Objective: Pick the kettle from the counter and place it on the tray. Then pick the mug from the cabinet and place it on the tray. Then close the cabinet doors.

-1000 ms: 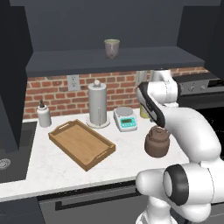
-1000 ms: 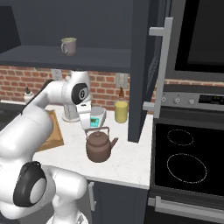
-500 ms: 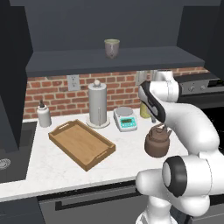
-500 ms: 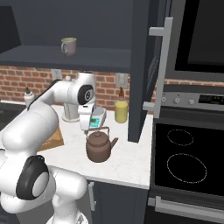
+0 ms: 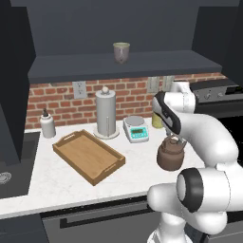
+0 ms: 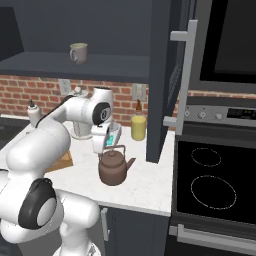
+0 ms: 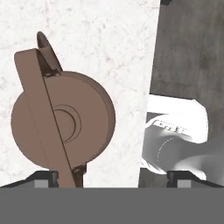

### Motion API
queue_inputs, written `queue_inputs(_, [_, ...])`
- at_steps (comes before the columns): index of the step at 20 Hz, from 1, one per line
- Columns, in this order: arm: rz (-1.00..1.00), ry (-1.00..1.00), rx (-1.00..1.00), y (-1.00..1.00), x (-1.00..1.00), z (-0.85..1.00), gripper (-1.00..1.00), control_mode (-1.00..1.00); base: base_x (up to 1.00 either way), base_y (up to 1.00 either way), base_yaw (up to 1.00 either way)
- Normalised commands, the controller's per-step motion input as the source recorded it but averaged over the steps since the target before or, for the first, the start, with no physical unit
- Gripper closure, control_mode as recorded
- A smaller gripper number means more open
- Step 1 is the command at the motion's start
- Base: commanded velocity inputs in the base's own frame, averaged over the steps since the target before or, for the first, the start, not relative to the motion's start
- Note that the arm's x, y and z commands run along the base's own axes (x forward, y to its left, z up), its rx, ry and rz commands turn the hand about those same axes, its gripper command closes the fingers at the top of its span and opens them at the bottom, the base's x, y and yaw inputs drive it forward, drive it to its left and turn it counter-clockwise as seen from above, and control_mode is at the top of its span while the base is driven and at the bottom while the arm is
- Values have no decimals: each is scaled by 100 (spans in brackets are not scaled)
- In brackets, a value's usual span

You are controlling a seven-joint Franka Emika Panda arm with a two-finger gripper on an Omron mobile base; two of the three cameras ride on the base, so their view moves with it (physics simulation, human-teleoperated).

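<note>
The dark-brown kettle stands on the white counter, right of the wooden tray. My gripper hangs just above the kettle, open and holding nothing. In the hand view the kettle lies left of centre with its arched handle running top to bottom. My gripper has one fingertip beside the handle's near end and the other past the counter edge. The grey-green mug sits on the shelf of the open cabinet. A cabinet door with a silver bar handle stands open right of the kettle.
Behind the kettle are a paper-towel holder, a small scale and a yellow canister. A soap bottle stands at the back left by the sink. The stove lies to the right.
The arm has shifted slightly to the right and the hand has come a little lower over the kettle. The jaws have stayed open; the kettle, tray and mug have not moved.
</note>
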Motion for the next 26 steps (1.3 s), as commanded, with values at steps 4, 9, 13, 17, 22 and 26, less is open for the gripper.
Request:
queue_inputs(4, [0, 0, 3, -16, 6, -7, -100, -100, 0, 0, 0])
queue_inputs(9, [2, -2, 5, -20, 5, 0, -100, -100, 0, 0, 0])
queue_inputs(13, [0, -1, 3, -12, 2, 0, -100, -100, 0, 0, 0])
queue_inputs(17, [0, 0, 3, -2, 3, 0, -100, -100, 0, 0, 0])
queue_inputs(22, [0, 0, 3, 0, 4, 0, -100, -100, 0, 0, 0])
queue_inputs(26, [0, 0, 2, 0, 1, 11, -100, -100, 0, 0, 0])
